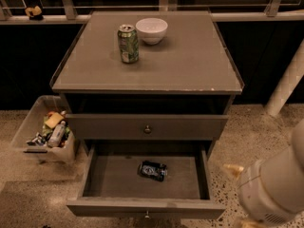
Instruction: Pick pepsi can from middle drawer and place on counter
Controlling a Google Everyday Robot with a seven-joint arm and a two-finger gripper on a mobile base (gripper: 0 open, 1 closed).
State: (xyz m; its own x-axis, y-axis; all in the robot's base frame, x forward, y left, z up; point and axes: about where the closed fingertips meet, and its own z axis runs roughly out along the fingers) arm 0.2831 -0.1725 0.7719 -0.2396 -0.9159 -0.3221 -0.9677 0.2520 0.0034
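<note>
Currently I see the gripper [239, 196] low, right of the open middle drawer [145, 207], fingers [232, 169] spread, holding nothing; pepsi can [153, 170] lies inside it; green can [128, 43], white bowl [151, 30] on counter surface [190, 65].

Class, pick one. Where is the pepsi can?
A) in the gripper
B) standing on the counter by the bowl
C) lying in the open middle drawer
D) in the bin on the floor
C: the pepsi can lies on its side in the pulled-out middle drawer; the gripper is low to the drawer's right, well apart from the can.
</note>
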